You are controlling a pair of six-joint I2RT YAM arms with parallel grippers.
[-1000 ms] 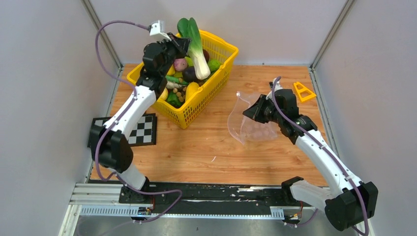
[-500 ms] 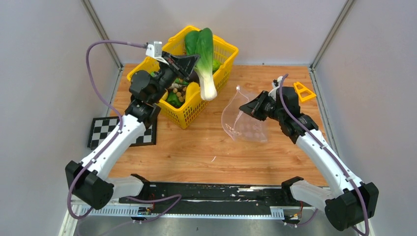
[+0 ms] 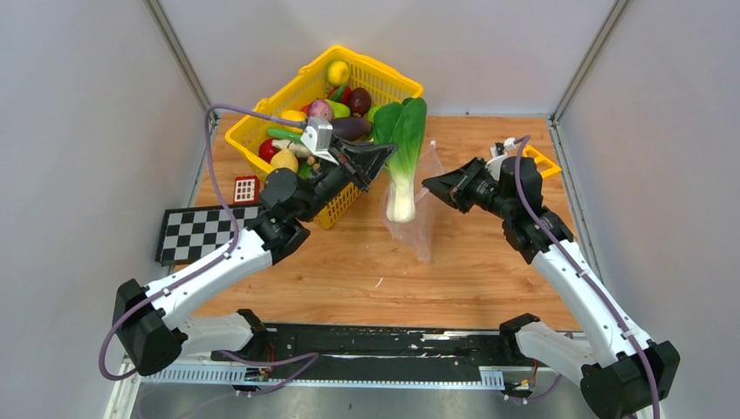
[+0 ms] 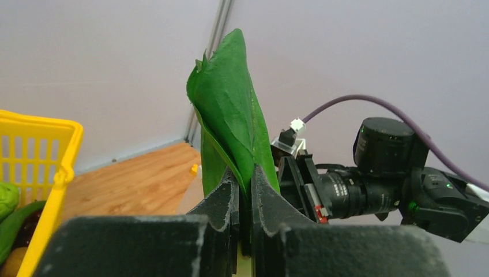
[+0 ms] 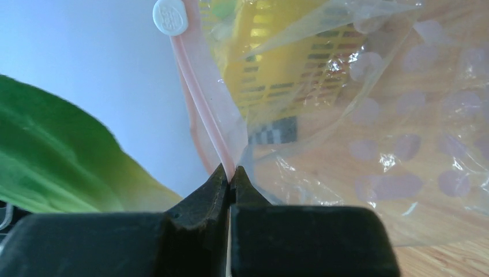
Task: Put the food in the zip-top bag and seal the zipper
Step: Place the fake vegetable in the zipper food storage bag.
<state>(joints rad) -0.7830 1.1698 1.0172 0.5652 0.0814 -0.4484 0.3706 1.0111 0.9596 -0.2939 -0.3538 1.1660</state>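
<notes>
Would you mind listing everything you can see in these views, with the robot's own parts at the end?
bok choy: 1, green leaves and white stalk, held in the air next to the bag
zip-top bag: 1, clear, hanging above the table
zipper: 1, pale pink, along the bag's mouth
other toy food: several, yellow, red, purple and green, in the basket
basket: 1, yellow, far left of the table
checkerboard: 1, black and white, left table edge
small grid piece: 1, red, between basket and checkerboard
triangular piece: 1, yellow, behind the right arm
table: 1, wood
left gripper: 1, black, shut on the bok choy
right gripper: 1, black, pinching the zipper
</notes>
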